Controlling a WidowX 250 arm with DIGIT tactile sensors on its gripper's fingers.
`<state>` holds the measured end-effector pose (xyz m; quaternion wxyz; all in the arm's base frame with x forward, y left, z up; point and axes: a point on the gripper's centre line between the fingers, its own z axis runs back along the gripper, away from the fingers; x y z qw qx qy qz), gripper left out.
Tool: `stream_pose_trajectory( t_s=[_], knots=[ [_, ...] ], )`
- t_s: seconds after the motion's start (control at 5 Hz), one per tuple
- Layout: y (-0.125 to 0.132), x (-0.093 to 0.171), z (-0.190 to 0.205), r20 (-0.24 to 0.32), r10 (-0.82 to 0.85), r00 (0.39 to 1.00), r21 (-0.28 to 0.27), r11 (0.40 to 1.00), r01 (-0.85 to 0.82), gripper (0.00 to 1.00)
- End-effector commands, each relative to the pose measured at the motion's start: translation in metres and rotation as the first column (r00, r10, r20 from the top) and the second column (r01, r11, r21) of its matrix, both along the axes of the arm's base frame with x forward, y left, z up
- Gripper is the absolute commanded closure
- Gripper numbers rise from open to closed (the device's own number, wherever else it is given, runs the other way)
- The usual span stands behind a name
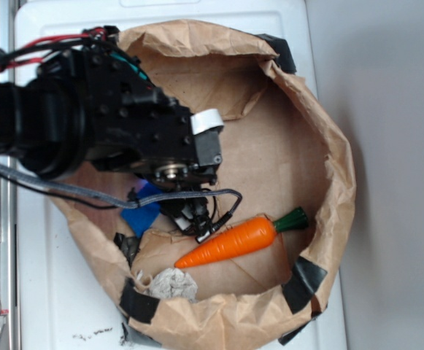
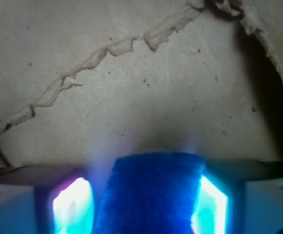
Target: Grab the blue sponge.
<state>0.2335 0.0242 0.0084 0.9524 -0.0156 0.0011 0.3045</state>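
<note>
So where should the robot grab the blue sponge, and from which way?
From above, across its narrow width, with a finger on each long side. The blue sponge is flat and lies on the brown paper, so only its side edges give something to squeeze. In the wrist view the gripper already has a finger at each side of it, though contact isn't clear.
</note>
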Motion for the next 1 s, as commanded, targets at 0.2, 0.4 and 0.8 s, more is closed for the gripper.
stream_pose_trajectory(
  t_s=[0.2,0.4,0.8],
  knots=[
    [0.013,0.003,0.090,0.036,-0.200,0.979,-0.025,0.979,0.201,1.00],
    [0.019,0.006,0.128,0.047,-0.270,0.962,-0.039,0.961,0.272,1.00],
    [0.024,-0.008,0.117,0.028,-0.341,0.940,0.070,0.938,0.339,1.00]
  ],
)
